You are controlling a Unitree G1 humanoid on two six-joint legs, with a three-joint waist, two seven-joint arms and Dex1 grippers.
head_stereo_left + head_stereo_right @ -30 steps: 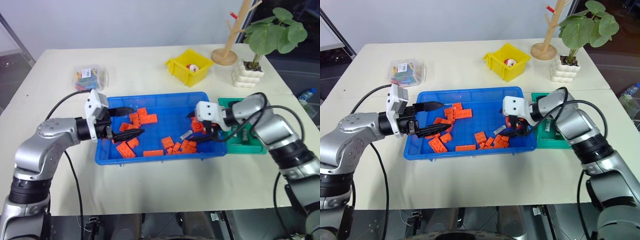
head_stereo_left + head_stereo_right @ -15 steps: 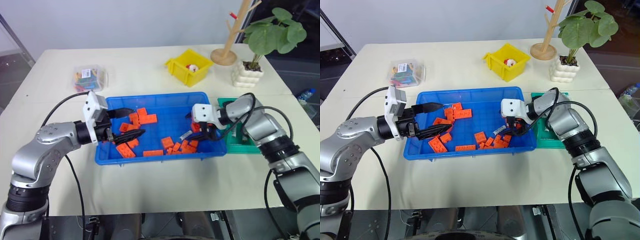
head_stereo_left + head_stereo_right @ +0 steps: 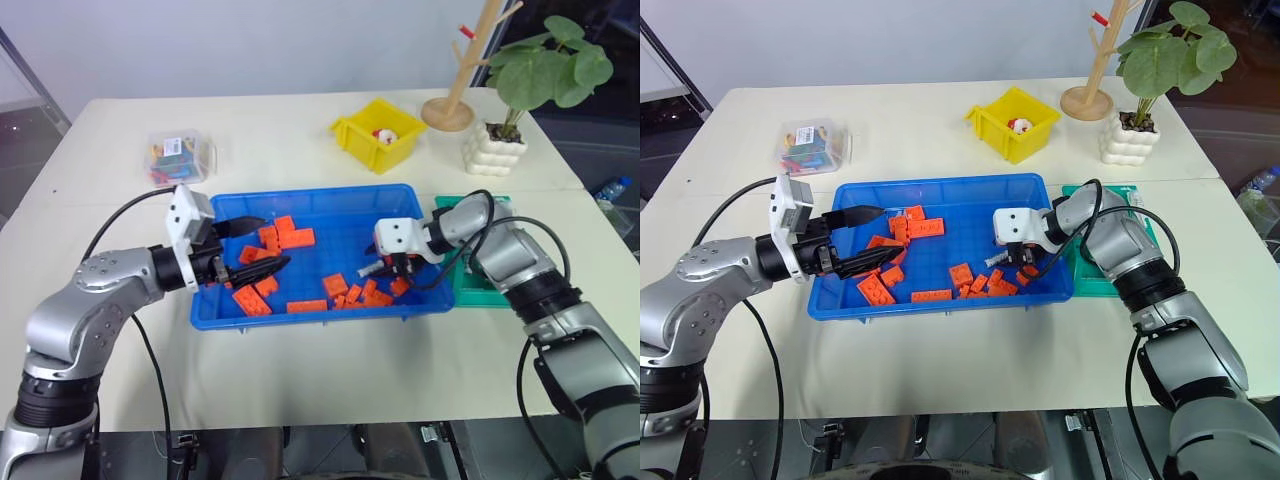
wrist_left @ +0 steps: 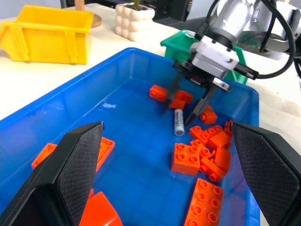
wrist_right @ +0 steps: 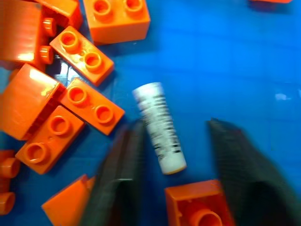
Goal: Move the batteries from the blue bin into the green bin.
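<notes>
The battery [image 5: 158, 127] — likely slick, rigid, prone to rolling — lies between the right gripper's [image 4: 190, 108] spread fingers; pinch mid-barrel.

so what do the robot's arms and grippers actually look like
Both arms are built of rounded silver-grey metallic segments with black bands at the joints. Each ends in a white boxy wrist housing carrying two black, tapered, textured jaws: the left gripper and the right gripper. A loose black cable loops along the outside of each arm to its wrist. No markings are legible.
</notes>
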